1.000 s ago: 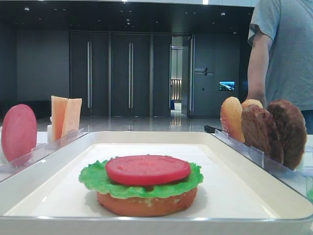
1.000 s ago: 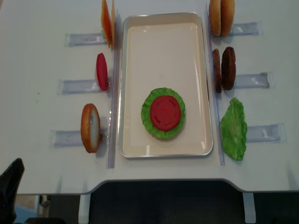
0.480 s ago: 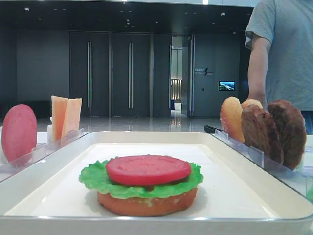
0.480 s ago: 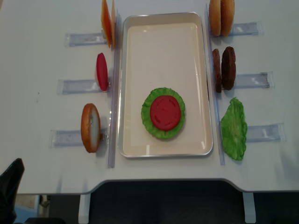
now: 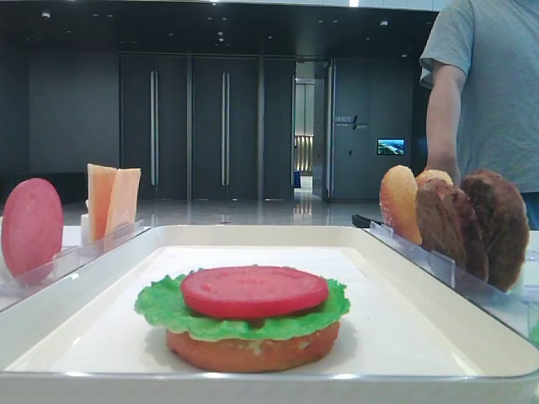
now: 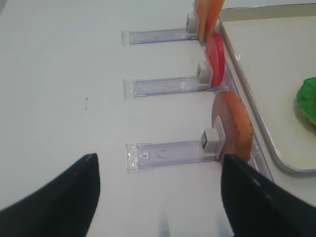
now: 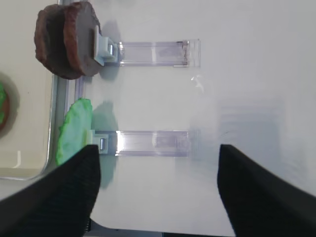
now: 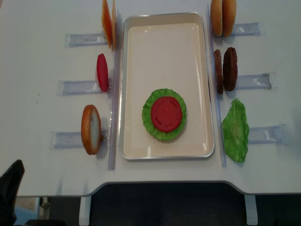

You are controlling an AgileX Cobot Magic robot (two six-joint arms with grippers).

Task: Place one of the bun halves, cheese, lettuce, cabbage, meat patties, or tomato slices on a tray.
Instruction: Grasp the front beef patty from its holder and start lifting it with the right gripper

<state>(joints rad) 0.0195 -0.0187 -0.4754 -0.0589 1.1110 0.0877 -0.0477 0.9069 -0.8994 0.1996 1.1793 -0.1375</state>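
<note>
A white table [image 8: 37, 56] carries the tray [image 8: 164, 19] and clear racks [image 8: 77, 87].

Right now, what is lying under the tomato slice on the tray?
Under the tomato slice sits lettuce, then a bun half on the tray. Anything between them is covered.

**Lighting and Image Quality**

Illumination is bright, even and overhead. In the top-down view the white table [image 8: 42, 61] reads near-uniform, with small glare spots along the tray [image 8: 164, 153] rim at its near edge. Shadows are soft and short; in the right wrist view the meat patties [image 7: 66, 39] and the lettuce [image 7: 74, 131] cast faint grey shadows to their right. The low front view has a dark hall as backdrop with ceiling spotlights; the stacked burger is sharp, the background slightly soft. Both wrist views show the dark fingers [image 7: 256, 197] blurred at the bottom edge. The table's far side in the right wrist view is washed out.
</note>
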